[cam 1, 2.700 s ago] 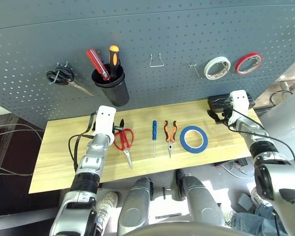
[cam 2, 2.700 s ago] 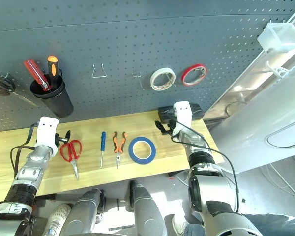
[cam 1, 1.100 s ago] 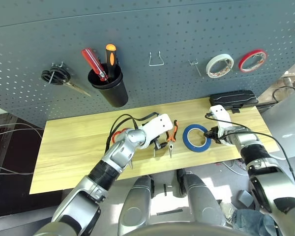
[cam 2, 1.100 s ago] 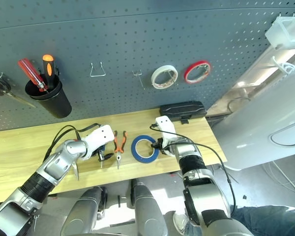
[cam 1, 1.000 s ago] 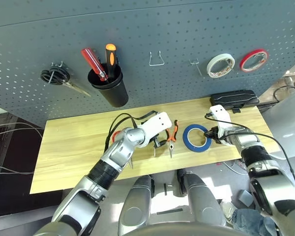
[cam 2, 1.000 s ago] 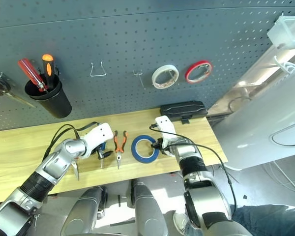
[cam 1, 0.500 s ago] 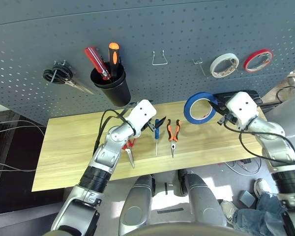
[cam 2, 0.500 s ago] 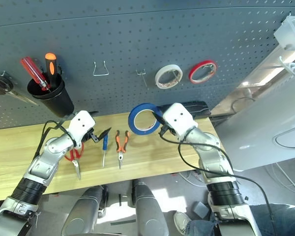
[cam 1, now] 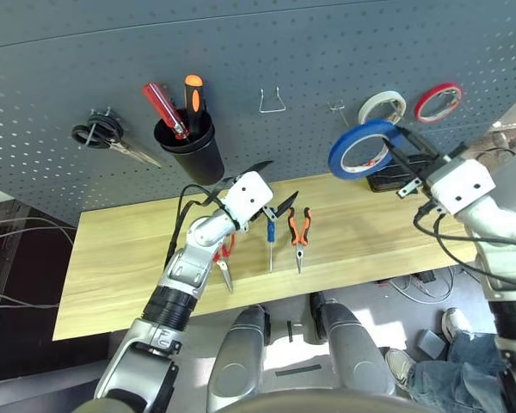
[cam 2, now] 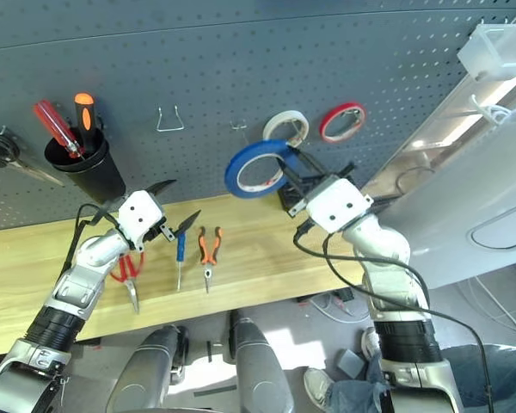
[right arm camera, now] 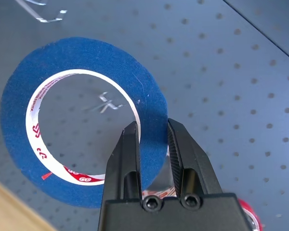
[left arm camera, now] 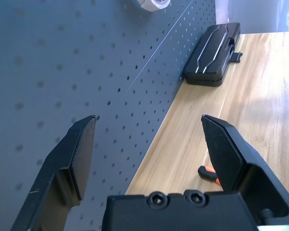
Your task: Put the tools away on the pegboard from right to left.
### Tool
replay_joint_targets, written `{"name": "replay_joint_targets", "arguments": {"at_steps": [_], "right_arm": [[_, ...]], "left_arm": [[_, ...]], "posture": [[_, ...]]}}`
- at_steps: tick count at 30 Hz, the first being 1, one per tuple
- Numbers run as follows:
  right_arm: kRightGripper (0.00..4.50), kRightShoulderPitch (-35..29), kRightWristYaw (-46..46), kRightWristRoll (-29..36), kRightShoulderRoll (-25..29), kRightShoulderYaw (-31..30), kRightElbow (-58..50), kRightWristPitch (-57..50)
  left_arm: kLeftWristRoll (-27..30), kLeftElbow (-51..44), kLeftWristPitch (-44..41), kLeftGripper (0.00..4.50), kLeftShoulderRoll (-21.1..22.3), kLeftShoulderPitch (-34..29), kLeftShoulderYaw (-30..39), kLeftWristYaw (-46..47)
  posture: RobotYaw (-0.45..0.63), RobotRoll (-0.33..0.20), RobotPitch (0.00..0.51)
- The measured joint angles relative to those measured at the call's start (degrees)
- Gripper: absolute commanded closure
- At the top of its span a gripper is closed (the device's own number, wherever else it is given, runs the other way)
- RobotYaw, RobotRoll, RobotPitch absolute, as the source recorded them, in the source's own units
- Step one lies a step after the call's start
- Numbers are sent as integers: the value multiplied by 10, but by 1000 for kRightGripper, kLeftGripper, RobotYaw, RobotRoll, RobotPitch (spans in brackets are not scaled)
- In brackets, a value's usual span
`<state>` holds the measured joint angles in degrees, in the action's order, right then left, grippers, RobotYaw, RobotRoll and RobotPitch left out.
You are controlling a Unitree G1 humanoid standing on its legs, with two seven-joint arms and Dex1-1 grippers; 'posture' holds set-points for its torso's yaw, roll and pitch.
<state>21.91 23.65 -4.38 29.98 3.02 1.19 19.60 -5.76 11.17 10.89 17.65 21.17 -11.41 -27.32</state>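
Note:
My right gripper (cam 1: 396, 146) is shut on the blue tape roll (cam 1: 365, 148), holding it up in the air in front of the pegboard (cam 1: 241, 52), just below a small empty hook (cam 1: 337, 110). In the right wrist view the fingers (right arm camera: 131, 144) pinch the roll's rim (right arm camera: 86, 55). My left gripper (cam 1: 273, 185) hangs open above the table, over the blue-handled screwdriver (cam 1: 270, 234). The orange-and-black pliers (cam 1: 298, 231) lie beside it. The red-handled scissors (cam 1: 221, 254) are partly hidden by my left arm.
On the pegboard hang a white tape roll (cam 1: 381, 107), a red tape roll (cam 1: 438, 101), a wire hook (cam 1: 273, 101), a black cup (cam 1: 189, 151) with two screwdrivers, and black scissors (cam 1: 103, 138). A black case (left arm camera: 213, 40) lies at the table's back right.
My right gripper took the blue tape roll off the table and has lifted it up toward the pegboard. My left gripper reached over the screwdriver, then rose, still open.

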Motion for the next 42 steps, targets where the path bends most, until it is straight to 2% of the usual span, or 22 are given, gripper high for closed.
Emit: {"name": "replay_joint_targets", "arguments": {"at_steps": [4,11,19,24,27,29,30,31,33,35,37,40,42], "right_arm": [[3808,60,-22,-24,-33,-22,86,-16],[3808,125,-33,-34,-62,-42,175,-21],[3808,132,-34,-30,-67,-42,205,-27],[2124,118,-22,-19,-66,-42,192,-29],[1008,64,14,6,-52,-42,134,-52],[230,-3,67,36,-28,-48,60,-113],[14,-30,96,52,-18,-56,31,-166],[14,-45,113,63,-13,-65,16,-206],[14,-58,136,107,-20,-74,-23,-376],[14,-43,129,152,-46,-72,-43,-549],[14,5,98,179,-92,-64,-39,-716],[14,77,44,191,-152,-47,2,-863],[14,125,-9,188,-211,-8,65,-930]], "left_arm": [[0,0,2,0,0,1,-2,-1],[16,-4,18,0,-6,-2,6,-1],[43,-45,67,0,-15,-7,16,-2],[46,-45,71,0,-16,-7,16,-5],[45,-46,63,0,-1,-5,7,-26],[26,-50,22,0,37,-5,-15,-63],[14,-50,-5,0,54,-5,-26,-78],[8,-50,-25,0,64,-5,-30,-86],[-3,-50,-71,0,76,-3,-39,-106],[-12,-57,-100,0,88,1,-49,-126],[-15,-67,-122,0,106,3,-62,-156],[-15,-85,-148,0,126,5,-80,-202],[-15,-99,-165,0,146,2,-94,-237]], "posture": [[-29,0,238],[-9,0,238],[-12,0,239],[-15,0,242],[-7,0,249],[-6,0,253],[-10,0,253],[-9,0,253],[-4,0,254],[4,0,257],[15,0,262],[45,0,273],[70,0,282]]}}
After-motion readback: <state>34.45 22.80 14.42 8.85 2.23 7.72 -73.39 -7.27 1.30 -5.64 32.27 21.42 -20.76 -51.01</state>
